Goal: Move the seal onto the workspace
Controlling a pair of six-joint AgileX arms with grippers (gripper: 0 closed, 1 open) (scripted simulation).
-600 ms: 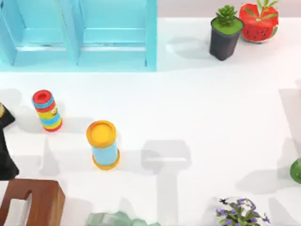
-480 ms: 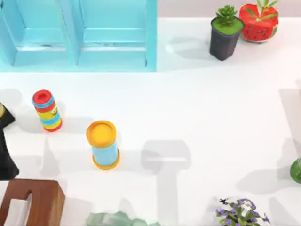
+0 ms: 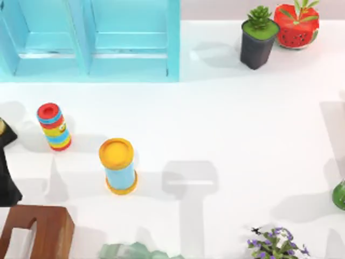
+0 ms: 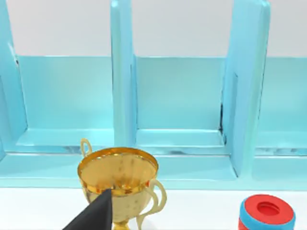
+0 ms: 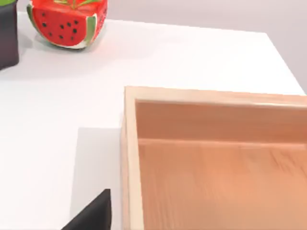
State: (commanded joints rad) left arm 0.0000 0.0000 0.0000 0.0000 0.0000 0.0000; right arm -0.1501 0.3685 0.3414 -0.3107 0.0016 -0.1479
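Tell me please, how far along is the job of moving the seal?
Nothing looks done: the workspace carries a yellow-capped cylinder. In hand: left tool faces the blue shelf; right tool is beside a wooden box. Left: grasping and placing the seal.

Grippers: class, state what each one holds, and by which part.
Cannot be told: one dark fingertip shows before the gold trophy, another beside the wooden tray; neither touches anything.

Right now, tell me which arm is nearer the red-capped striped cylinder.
Left. The left arm sits at the table's left edge, just beside the striped cylinder. The right arm's wrist view faces a wooden box near the watermelon pot, far across on the right.
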